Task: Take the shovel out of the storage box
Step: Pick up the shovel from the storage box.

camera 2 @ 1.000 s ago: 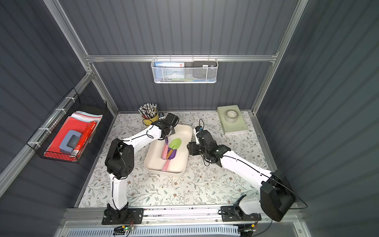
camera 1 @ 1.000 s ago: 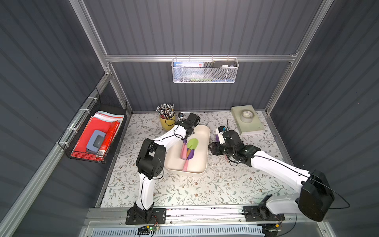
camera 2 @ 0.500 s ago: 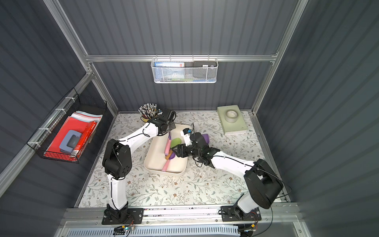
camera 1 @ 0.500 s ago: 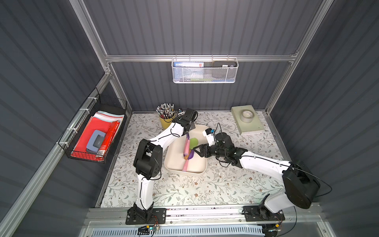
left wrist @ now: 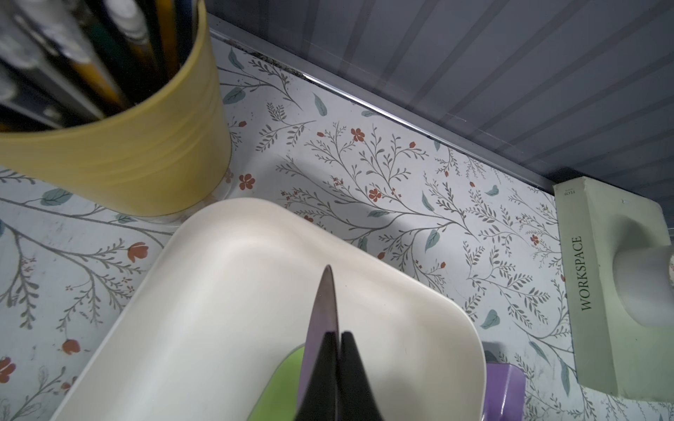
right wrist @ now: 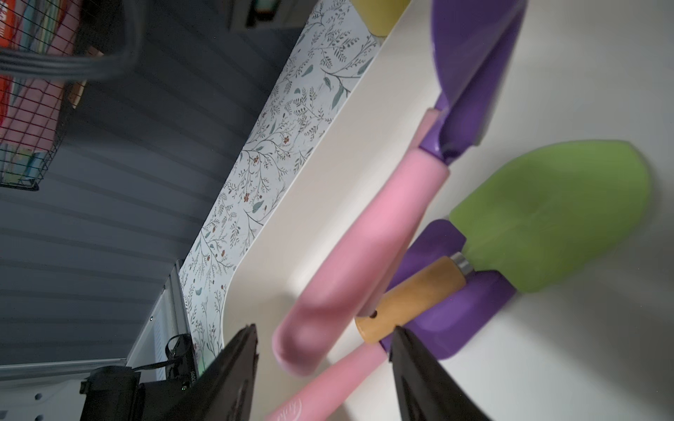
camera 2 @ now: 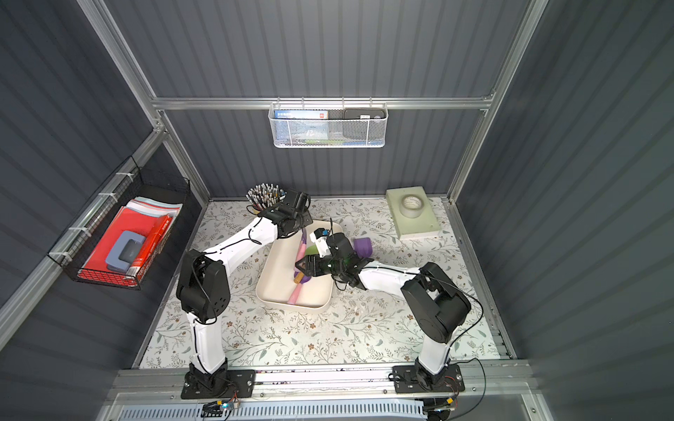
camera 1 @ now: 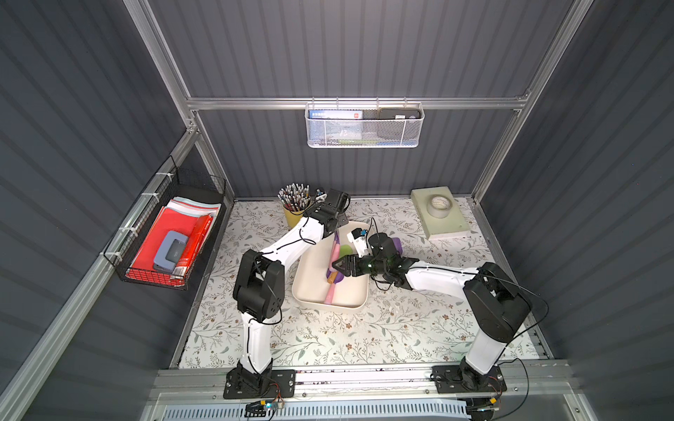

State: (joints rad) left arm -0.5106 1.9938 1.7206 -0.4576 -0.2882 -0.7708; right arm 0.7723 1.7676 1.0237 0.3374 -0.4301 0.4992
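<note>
Purple-bladed shovel (right wrist: 394, 204) is pinched in my left gripper (left wrist: 338, 339); my right gripper (right wrist: 324, 331) hangs half-open by its handle, over the box (camera 1: 310, 268). Next, I reckon: close there, then lift.

Smooth matt plastic storage box (camera 1: 313, 280); glossy purple blade (right wrist: 470, 73); wooden handle (right wrist: 412, 302), metal ferrule (right wrist: 461, 263)

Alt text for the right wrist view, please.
The right gripper, jaws open, faces tools in the cream storage box: a pink-handled purple shovel, a green trowel with a wooden handle, and a purple spatula beneath it.
</note>
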